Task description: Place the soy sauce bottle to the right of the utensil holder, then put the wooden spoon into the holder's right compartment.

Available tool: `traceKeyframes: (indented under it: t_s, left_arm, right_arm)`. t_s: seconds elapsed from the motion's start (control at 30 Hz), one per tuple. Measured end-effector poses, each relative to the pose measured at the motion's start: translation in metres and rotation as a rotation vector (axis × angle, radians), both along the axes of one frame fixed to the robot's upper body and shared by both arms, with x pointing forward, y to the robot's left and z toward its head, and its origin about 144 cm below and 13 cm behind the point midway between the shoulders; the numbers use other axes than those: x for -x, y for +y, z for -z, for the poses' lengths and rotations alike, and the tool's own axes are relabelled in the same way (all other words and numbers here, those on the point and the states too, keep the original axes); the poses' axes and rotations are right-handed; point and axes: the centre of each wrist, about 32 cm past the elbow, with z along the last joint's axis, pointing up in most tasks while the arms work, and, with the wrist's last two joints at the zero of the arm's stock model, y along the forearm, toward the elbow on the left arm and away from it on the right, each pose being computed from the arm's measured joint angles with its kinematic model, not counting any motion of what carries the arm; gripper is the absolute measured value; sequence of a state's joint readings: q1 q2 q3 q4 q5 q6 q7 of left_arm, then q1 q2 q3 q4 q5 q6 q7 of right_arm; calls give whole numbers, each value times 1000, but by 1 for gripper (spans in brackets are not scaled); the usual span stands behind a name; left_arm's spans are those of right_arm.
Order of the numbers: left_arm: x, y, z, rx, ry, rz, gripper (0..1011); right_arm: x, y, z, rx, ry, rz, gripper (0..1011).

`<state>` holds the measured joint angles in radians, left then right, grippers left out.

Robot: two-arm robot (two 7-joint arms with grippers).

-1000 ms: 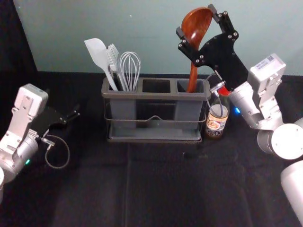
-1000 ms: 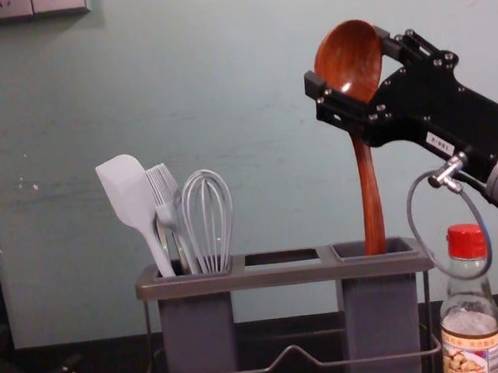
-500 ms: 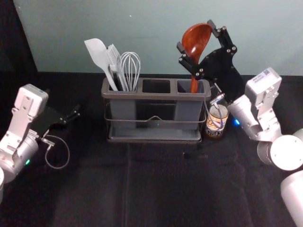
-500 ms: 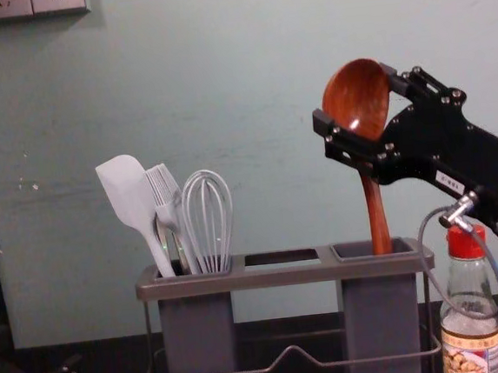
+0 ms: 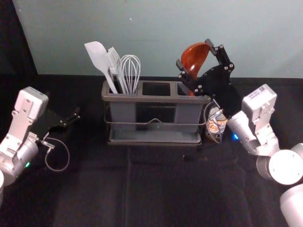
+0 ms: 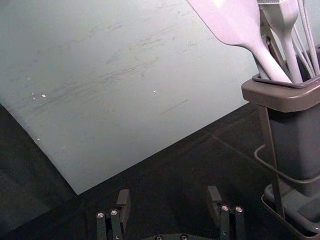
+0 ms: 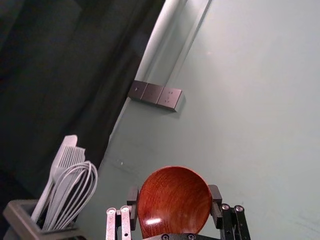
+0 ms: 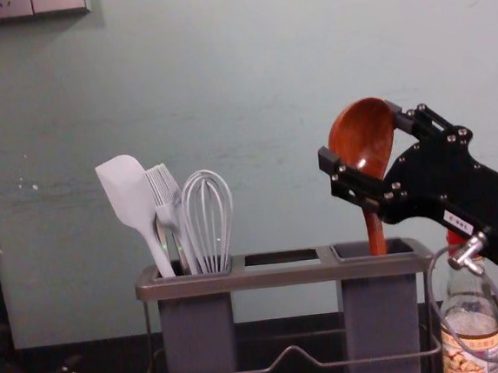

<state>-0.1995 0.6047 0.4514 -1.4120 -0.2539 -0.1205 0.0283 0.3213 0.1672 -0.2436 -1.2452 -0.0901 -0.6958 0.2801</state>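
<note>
Can count one wooden spoon [image 8: 360, 137], one soy sauce bottle [image 8: 469, 323], one utensil holder [image 8: 283, 276], one spatula [image 8: 129, 194], one brush [image 8: 167, 213], one whisk [image 8: 204, 173], three wall sockets [image 7: 152, 93]. Might add one half-hidden utensil [image 6: 273, 46].

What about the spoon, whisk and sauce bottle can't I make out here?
- Wooden spoon, handle tip: chest view, hidden by the right compartment.
- Whisk, lower end: chest view, hidden by the left compartment.
- Sauce bottle, label wording: head view, too small.
- Label, bottom: chest view, cut off by the edge.
</note>
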Motion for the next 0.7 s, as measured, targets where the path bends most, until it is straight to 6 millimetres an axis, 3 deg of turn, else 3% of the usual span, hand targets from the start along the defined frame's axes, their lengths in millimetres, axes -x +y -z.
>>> traceKeyframes:
  t_s: [0.53, 0.7]
  left_arm:
    - [0, 0, 0, 0, 0, 0, 1005]
    - [0, 0, 0, 0, 0, 0, 1005]
  right_arm:
    - [9, 1, 13, 3, 24, -5, 853]
    - [11, 0, 14, -1, 25, -3, 958]
